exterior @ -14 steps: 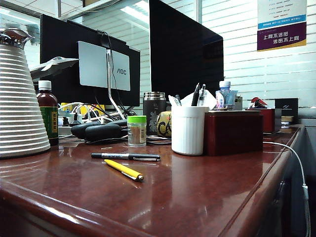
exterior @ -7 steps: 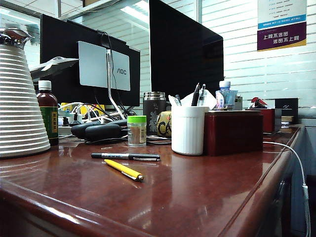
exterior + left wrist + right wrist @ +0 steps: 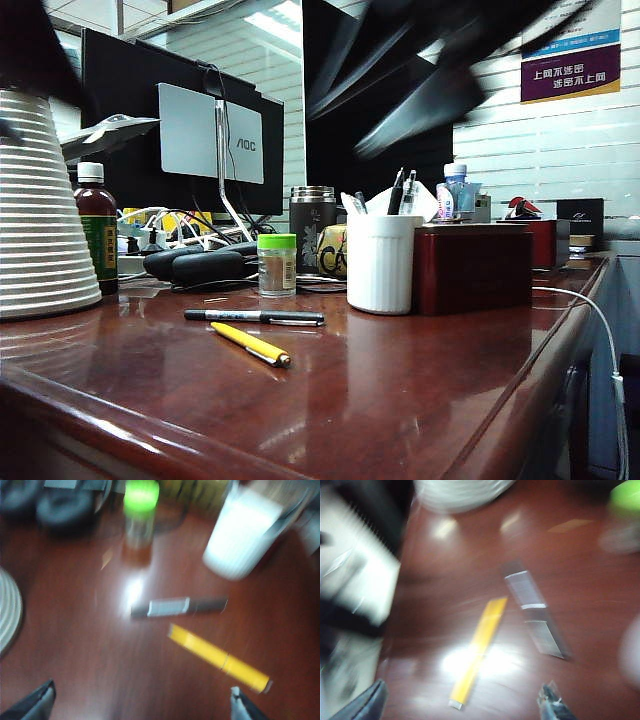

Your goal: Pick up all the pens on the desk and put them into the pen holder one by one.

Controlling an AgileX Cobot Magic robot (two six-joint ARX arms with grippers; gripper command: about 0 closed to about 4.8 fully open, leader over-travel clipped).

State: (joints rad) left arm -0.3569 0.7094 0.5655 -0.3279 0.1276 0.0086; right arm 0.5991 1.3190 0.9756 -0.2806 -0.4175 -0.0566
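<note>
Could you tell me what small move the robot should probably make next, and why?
Probably lower the open right gripper onto the yellow pen. It and the black pen lie loose on the desk, the left gripper is also open, and neither pen is in the pen holder.

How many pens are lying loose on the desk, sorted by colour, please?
Yellow pen: 1
Black pen: 1
Total: 2 lying on the desk, neither yet in the pen holder. Both grippers, left and right, are above them with fingers open and empty.

Bright ceiling-light glare on the glossy desk [image 3: 420, 390]; both wrist views heavily motion-blurred, exterior sharp.
</note>
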